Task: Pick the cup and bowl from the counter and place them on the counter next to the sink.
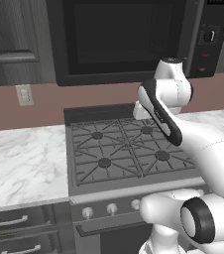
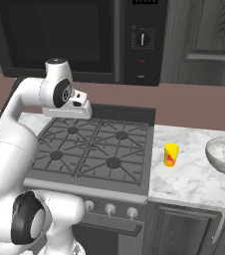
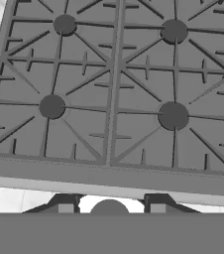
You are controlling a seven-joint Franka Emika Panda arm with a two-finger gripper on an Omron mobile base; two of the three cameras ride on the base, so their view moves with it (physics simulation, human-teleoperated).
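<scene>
The cup [image 2: 170, 154] stands upright on the counter [image 2: 194, 182], just right of the stove [image 2: 97, 149]. The bowl [image 2: 224, 155] sits on the same slab, farther right of the stove, apart from the cup. The gripper [image 3: 109, 202] hangs above the stove grates, its fingers [image 3: 65, 202] parted about halfway with nothing between them.

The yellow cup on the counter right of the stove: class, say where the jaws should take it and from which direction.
Grip the cup across its side walls near the upper half, coming down from above. It stands upright, has no handle, is narrow and tapered, and stands apart from the bowl.
</scene>
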